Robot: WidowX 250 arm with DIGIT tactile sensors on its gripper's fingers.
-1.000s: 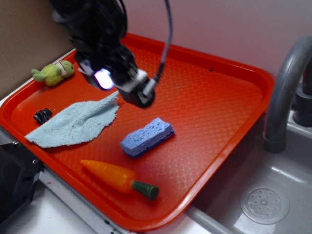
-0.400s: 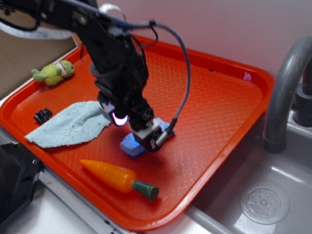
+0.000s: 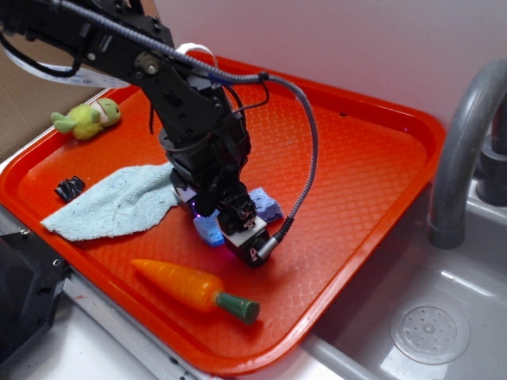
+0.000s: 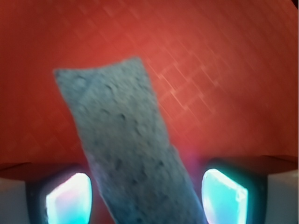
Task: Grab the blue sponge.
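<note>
Right at 6 o'clock in the wrist view the gripper (image 4: 147,196) sits spread wide, grasping nothing yet, straddling the blue sponge (image 4: 124,149) that runs up toward 11 on the red tray (image 4: 224,70), so I'd squeeze evenly across its narrow sides.

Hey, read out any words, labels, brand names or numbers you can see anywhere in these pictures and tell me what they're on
None can be read. The red tray, blue sponge, toy carrot and cloth show no writing in either view. The end effector shows no legible marking.
</note>
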